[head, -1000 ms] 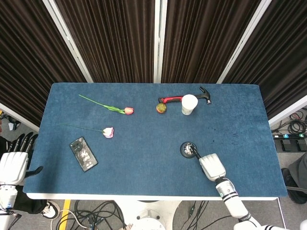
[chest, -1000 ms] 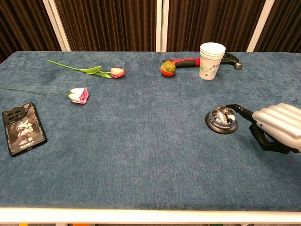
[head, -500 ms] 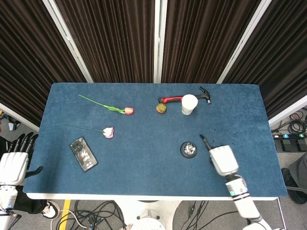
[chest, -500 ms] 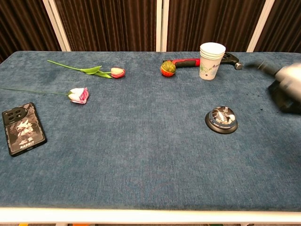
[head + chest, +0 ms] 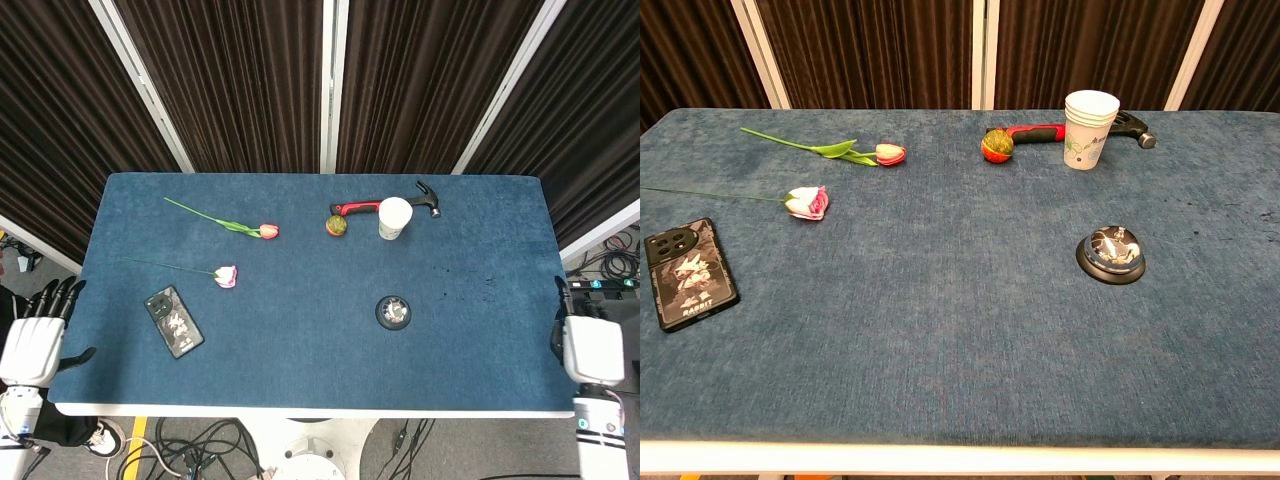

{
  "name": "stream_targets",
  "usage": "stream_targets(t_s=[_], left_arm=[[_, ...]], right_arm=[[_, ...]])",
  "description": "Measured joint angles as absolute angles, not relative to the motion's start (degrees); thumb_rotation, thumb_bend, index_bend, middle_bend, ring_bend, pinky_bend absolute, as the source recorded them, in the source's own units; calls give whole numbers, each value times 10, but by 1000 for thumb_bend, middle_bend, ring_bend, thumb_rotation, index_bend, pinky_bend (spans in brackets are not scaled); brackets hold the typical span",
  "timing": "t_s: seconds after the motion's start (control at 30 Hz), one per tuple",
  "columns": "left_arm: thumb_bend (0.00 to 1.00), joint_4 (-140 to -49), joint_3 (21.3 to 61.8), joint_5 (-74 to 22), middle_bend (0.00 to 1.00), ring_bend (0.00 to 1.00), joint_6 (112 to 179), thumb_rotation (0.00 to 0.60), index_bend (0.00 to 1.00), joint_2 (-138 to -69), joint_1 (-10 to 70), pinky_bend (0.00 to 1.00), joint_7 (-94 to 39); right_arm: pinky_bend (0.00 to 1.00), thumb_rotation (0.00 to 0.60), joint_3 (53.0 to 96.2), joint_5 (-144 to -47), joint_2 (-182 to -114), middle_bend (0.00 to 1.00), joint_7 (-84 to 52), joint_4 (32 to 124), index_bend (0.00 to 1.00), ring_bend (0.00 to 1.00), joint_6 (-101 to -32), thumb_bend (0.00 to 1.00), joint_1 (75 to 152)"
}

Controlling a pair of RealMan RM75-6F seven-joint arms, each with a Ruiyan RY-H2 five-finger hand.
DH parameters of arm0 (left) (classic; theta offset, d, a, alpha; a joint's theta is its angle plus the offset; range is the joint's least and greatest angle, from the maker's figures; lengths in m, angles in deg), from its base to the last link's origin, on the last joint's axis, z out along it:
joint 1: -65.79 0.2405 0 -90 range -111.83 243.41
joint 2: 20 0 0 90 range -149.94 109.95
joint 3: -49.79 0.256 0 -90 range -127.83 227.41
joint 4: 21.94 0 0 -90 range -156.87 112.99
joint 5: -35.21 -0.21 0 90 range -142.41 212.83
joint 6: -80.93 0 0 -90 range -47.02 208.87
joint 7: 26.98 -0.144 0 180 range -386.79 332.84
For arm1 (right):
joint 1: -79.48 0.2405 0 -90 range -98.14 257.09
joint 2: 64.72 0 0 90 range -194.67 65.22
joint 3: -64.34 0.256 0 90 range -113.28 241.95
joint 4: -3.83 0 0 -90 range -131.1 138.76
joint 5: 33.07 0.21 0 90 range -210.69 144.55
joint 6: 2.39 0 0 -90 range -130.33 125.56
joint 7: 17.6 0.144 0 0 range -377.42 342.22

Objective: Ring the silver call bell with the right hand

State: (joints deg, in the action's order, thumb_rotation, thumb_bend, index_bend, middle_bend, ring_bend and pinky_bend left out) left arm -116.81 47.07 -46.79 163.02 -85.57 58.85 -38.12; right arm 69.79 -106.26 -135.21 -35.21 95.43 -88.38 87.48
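The silver call bell point(image 5: 393, 312) stands alone on its black base on the blue table, right of centre; the chest view shows the bell point(image 5: 1111, 255) with nothing touching it. My right hand point(image 5: 586, 347) hangs beyond the table's right edge, far from the bell, holding nothing. One finger points forward and the others look curled in. My left hand point(image 5: 33, 343) rests off the table's front left corner with its fingers spread and nothing in it. Neither hand shows in the chest view.
A white paper cup point(image 5: 394, 218) stands at the back in front of a red-handled hammer point(image 5: 365, 207), with a small round fruit point(image 5: 337, 226) beside it. Two tulips point(image 5: 262, 231) point(image 5: 224, 275) and a phone point(image 5: 174, 321) lie on the left half.
My right hand, whose finger was on the bell a second ago, has lifted off and drawn back to the right, past the table's edge. The left hand has barely moved.
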Motion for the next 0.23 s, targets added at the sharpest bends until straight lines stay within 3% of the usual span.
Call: stream_targets(t_s=[0.23], left_arm=[[107, -1167, 470, -468, 54, 0, 1635, 600, 64, -858, 590, 146, -382]], right_arm=[[0, 600, 707, -1099, -1356, 0, -272, 899, 0, 0, -915, 171, 853]])
